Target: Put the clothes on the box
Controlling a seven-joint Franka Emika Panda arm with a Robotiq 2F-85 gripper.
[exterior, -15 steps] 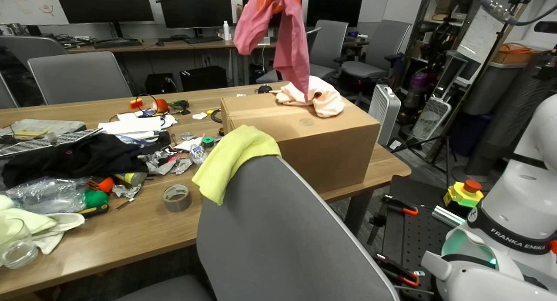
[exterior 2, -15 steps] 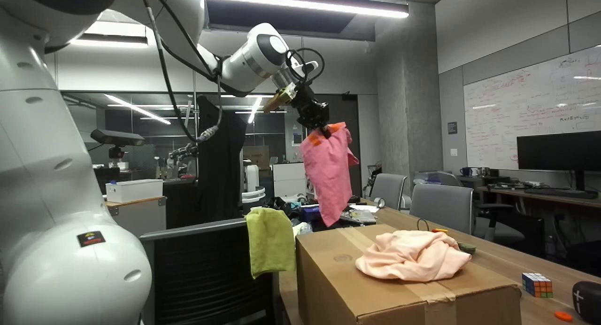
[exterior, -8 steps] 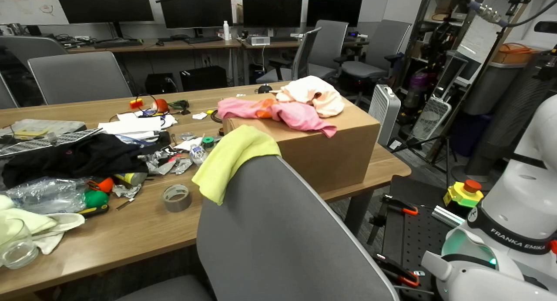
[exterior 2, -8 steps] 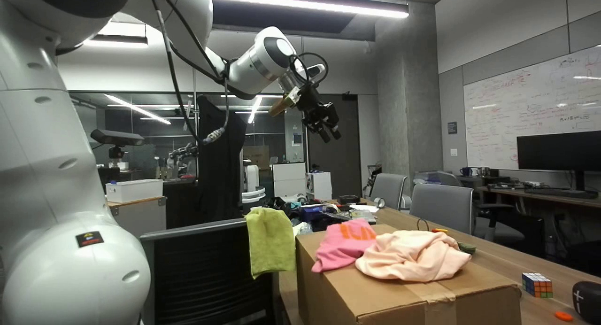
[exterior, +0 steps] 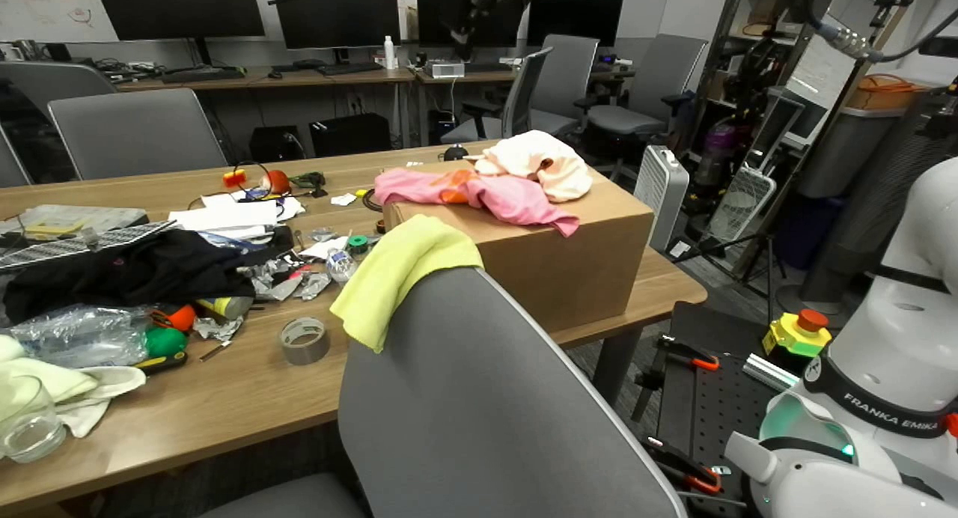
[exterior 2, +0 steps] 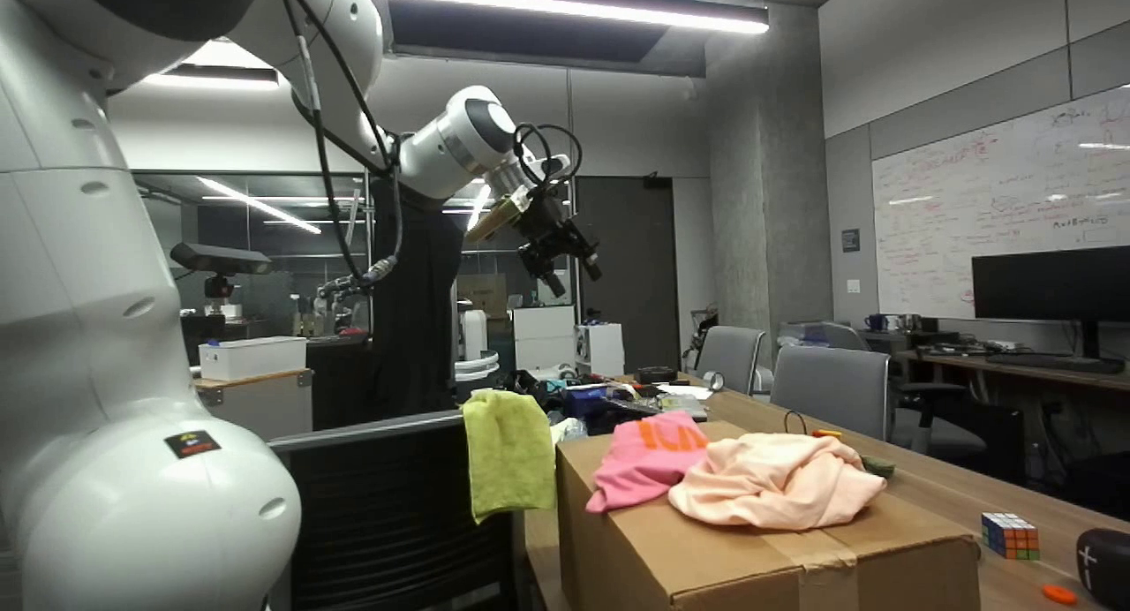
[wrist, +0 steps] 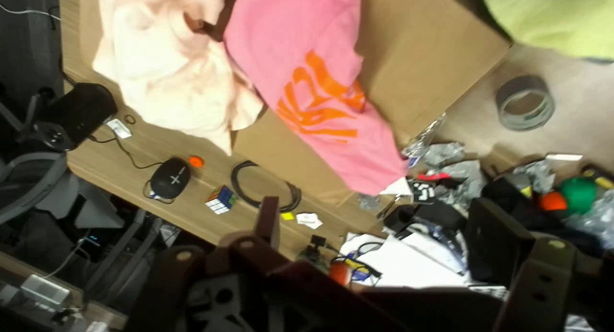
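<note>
I am lowering my spread pincer (exterior 2: 574,277), and the pink cloth (exterior 2: 646,463), earlier hanging from it, is lying on the box (exterior 2: 724,555).

In an exterior view, a roll of tape (exterior: 305,352) is lying near on the table (exterior: 247,394), a drinking glass (exterior: 30,432) standing to its left. A gray chair (exterior: 138,132) is standing beyond, at the left; farther off, monitors (exterior: 337,20) are lining a desk (exterior: 299,78), a white bottle (exterior: 389,52) standing among them. In an exterior view, a puzzle cube (exterior 2: 1010,537) is sitting at the right, an orange disc (exterior 2: 1059,594) lying nearer.
</note>
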